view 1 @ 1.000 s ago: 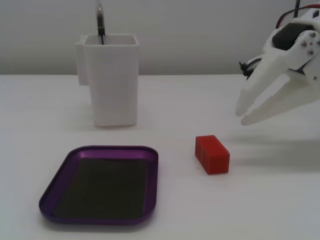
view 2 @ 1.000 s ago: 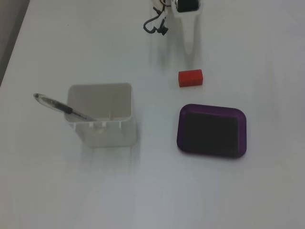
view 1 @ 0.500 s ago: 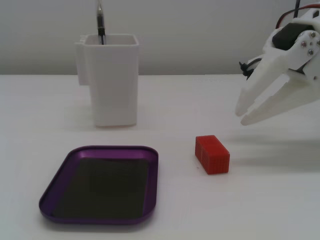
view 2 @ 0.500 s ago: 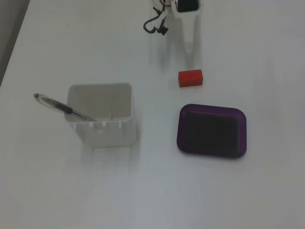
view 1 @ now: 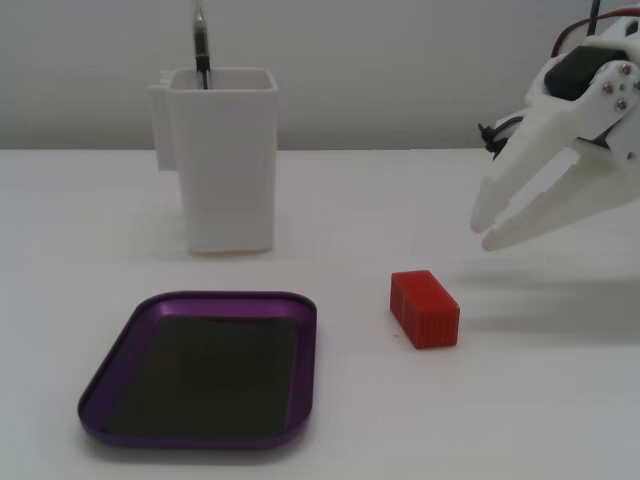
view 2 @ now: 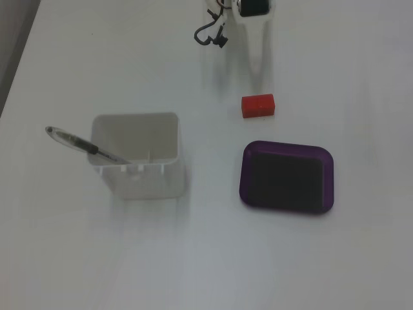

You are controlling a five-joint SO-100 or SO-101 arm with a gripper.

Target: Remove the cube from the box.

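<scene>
A: cube (view 1: 424, 308) sits on the table just beside the box (view 1: 115, 365), outside it; looks done?

B: yep; gripper (view 1: 482, 229) slightly parted, empty; a careless swing could knock it back in.

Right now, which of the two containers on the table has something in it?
The tall white container, which holds a pen leaning out over its rim. The purple tray is empty; the red cube sits on the table beside it.
</scene>
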